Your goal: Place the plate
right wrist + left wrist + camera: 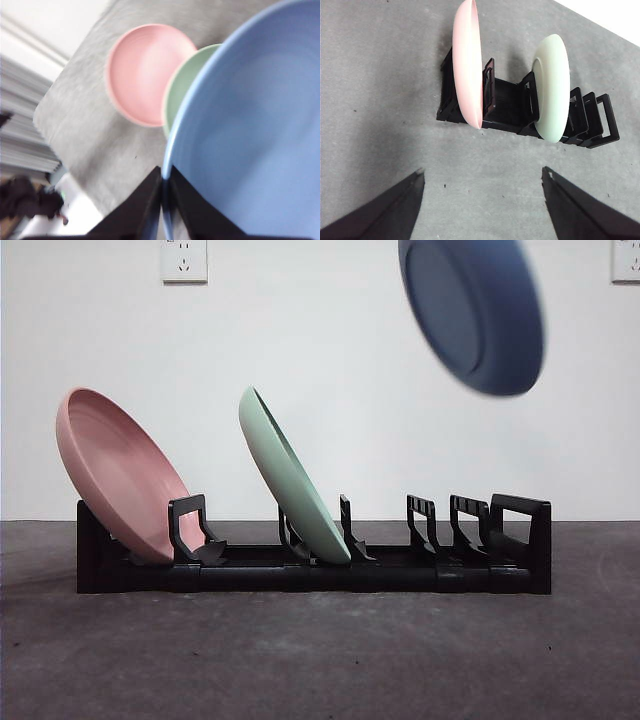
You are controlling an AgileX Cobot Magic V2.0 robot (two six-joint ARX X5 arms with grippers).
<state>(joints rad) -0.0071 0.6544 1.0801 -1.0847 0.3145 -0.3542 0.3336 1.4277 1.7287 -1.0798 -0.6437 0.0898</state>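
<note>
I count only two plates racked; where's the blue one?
The blue plate hangs tilted in the air, pinched by the right claw, above the black rack's empty slots.

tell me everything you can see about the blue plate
The blue plate is round, matte and plain, looking like smooth plastic or ceramic, with a shallow well and raised rim. It hangs tilted in the air, above the free slots at one end of the black rack, touching neither the rack nor the other plates. The right gripper is shut on its rim. Its top edge is cut off in the front view.
</note>
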